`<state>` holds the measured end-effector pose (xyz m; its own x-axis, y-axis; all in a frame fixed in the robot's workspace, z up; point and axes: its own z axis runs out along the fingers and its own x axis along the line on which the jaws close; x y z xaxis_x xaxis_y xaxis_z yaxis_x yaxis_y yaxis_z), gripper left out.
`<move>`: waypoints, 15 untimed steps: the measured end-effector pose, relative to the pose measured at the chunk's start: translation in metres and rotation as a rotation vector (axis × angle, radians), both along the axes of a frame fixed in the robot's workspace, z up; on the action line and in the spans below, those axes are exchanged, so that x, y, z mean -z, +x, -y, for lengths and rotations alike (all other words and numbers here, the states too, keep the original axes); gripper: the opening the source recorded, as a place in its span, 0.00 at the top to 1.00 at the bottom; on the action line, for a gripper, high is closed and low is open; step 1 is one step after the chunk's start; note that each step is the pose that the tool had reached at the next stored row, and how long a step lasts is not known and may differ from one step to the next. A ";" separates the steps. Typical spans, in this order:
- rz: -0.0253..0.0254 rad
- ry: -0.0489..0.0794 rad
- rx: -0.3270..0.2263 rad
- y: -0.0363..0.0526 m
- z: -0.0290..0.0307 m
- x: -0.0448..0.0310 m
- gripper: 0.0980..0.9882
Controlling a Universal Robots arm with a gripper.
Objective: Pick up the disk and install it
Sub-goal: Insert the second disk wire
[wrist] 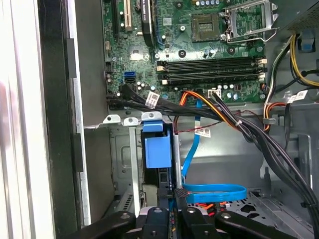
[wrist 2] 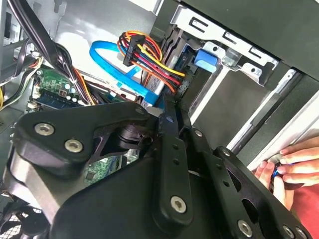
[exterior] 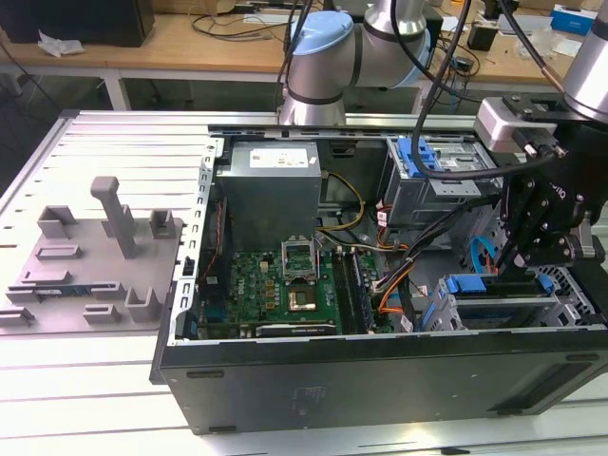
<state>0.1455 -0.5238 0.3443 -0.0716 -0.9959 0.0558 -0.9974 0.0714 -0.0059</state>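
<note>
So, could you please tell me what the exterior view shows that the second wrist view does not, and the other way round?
The exterior view adds the grey fixture plate on the exterior view's left, beside the open computer case, and the power supply. The second wrist view adds a person's fingers at the case edge. Both show the robot's hand low over the drive cage, the blue flat cable and the motherboard.

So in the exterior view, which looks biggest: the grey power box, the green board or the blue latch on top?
1. Green circuit board
2. Grey metal power supply box, nearly as big, so unsure
3. Blue plastic latch, smallest
</note>
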 end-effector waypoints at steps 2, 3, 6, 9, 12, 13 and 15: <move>0.0000 0.000 0.000 0.0000 0.0000 0.0013 0.93; 0.0000 0.000 0.000 0.0000 0.0000 0.0024 0.93; -0.0001 -0.001 -0.001 0.0000 0.0001 0.0057 0.93; -0.0003 0.001 -0.002 0.0000 0.0004 0.0080 0.85; -0.0003 0.000 -0.002 0.0000 0.0004 -0.0026 0.77; -0.0002 -0.001 -0.002 0.0000 0.0002 -0.0076 0.77; -0.0003 -0.003 -0.002 0.0000 -0.0015 -0.0219 0.79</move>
